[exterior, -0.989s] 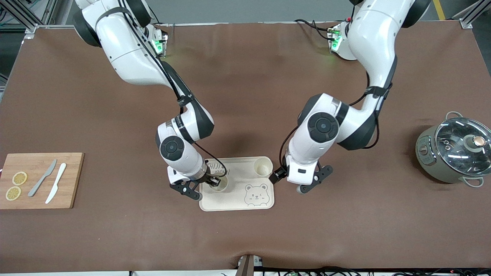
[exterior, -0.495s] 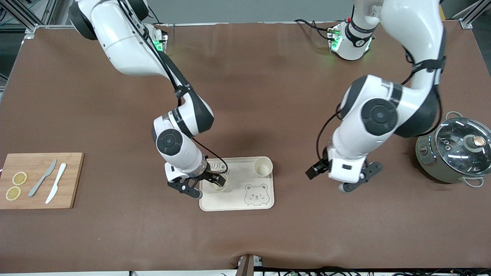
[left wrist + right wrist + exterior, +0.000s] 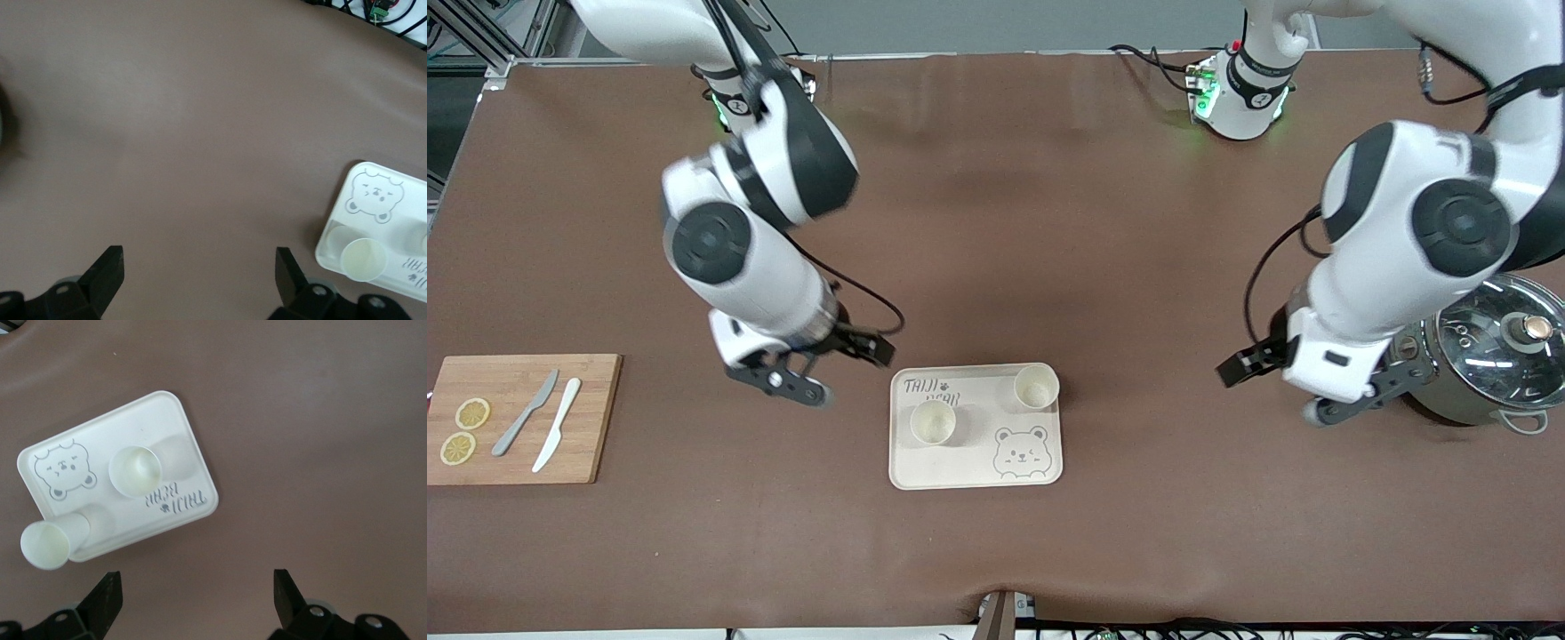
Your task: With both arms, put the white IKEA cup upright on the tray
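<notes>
Your two white plastic cups [image 3: 933,423] [image 3: 1037,388] upright on the cream bear-face tray [image 3: 975,464], second at 2 o'clock from the first, right gripper [image 3: 818,368] over bare table, fingers spread, empty, left gripper [image 3: 1303,391] beside the grey lidded pot [image 3: 1485,347], released too.

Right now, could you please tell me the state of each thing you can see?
Cup by the lettering: upright on tray.
Corner cup: upright on tray.
Left claw: open, empty.
Right claw: open, empty.
Pot: lid on.
</notes>
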`<state>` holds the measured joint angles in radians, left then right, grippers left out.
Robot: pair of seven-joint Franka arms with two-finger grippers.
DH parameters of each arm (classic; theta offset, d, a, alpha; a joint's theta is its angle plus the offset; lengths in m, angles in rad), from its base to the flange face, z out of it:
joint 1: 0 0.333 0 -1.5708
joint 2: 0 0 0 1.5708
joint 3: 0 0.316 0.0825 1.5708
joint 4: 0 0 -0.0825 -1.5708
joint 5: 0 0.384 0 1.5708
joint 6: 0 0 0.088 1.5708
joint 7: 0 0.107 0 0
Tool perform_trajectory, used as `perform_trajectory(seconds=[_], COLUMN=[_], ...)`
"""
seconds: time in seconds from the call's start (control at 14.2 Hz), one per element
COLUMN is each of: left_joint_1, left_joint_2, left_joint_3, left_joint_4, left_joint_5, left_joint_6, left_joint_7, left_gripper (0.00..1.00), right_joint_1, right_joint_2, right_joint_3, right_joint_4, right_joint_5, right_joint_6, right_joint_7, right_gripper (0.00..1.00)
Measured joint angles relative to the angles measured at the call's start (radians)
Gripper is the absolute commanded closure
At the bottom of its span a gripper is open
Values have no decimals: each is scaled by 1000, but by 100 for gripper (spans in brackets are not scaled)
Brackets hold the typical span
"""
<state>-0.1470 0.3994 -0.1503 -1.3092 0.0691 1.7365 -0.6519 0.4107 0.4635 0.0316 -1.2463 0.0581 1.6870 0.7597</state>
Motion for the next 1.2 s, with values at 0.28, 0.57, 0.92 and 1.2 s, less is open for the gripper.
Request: perform_trajectory(seconds=[0.28, 0.57, 0.92, 1.2], left_joint_1=[81, 159, 224, 242], left_joint_2=[-101, -156, -210, -226], left_joint_3=[-1, -1, -1, -1], left_joint_4=[-61, -70, -73, -66], left_joint_5=[0, 0, -5, -5], left_joint_6=[-29, -60, -86, -86], left_joint_7=[185, 374, 531, 548], left_gripper=[0, 0, 0, 0], right_joint_1=[-74, -179, -359, -492], right_joint_2=[-181, -345, -507, -553], right_joint_3=[-4, -10, -17, -19], right_joint_4=[-8, -107, -273, -356], right_joint_5=[0, 0, -5, -5], right_joint_6=[-222, -276, -275, -262], right_joint_7=[-121, -302, -623, -805], right_gripper=[0, 0, 0, 0])
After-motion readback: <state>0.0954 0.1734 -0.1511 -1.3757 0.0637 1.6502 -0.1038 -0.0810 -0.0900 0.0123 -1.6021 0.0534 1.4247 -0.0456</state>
